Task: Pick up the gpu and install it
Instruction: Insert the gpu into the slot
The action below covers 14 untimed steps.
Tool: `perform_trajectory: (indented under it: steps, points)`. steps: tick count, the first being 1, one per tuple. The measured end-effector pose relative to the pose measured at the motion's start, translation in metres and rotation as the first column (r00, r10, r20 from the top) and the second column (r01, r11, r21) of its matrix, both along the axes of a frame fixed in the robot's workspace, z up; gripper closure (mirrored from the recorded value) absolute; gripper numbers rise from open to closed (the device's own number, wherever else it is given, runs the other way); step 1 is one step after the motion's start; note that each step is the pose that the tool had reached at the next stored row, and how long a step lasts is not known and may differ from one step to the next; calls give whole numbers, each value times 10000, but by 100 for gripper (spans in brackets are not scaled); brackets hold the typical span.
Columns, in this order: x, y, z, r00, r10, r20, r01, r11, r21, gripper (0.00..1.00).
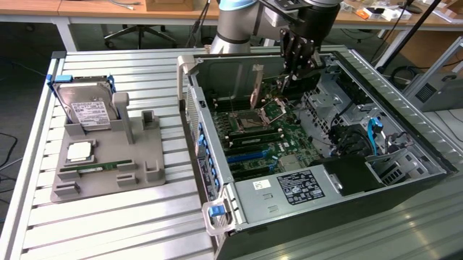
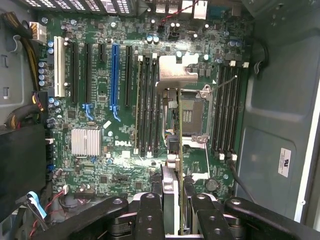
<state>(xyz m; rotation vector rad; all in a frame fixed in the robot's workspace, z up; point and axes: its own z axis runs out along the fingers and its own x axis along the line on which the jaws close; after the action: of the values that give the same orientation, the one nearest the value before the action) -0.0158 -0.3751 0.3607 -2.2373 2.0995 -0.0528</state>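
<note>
Gpu (image 2: 172,150) held edge-on, clamped between the fingers (image 2: 150,210) of the gripper (image 1: 293,70), over the motherboard (image 2: 100,100) inside the open computer case (image 1: 217,76) on the table (image 1: 108,227).

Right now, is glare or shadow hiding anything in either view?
Wrist view: light glares off the silver bracket of the gpu, partly washing it out; the motherboard is brightest around its middle. Exterior view: the table slats carry soft reflections, and a black cover inside the case shows no detail.
</note>
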Motion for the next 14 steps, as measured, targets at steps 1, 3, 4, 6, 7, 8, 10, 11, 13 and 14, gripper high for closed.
perform_trajectory:
  steps: [1, 3, 4, 6, 7, 8, 10, 11, 13, 14]
  points:
    - [1, 0, 0, 10000, 27, 0, -27, 10000, -1, 73]
    - [1, 0, 0, 10000, 78, 0, -78, 10000, -3, 73]
    - [1, 0, 0, 10000, 98, 0, -98, 10000, -3, 73]
    - [2, 0, 0, 9999, 145, 0, -145, 9999, -4, 73]
    - [2, 0, 0, 9999, 171, 0, -171, 9999, -5, 73]
    - [2, 0, 0, 9998, 192, 0, -192, 9998, -5, 73]
    - [2, 0, 0, 9997, 236, 0, -236, 9997, -7, 73]
    - [3, 0, 0, 9996, 270, 0, -270, 9996, -8, 73]
    - [3, 0, 0, 9994, 346, 0, -346, 9994, -10, 73]
    - [4, 0, 0, 9993, 367, 0, -367, 9993, -11, 73]
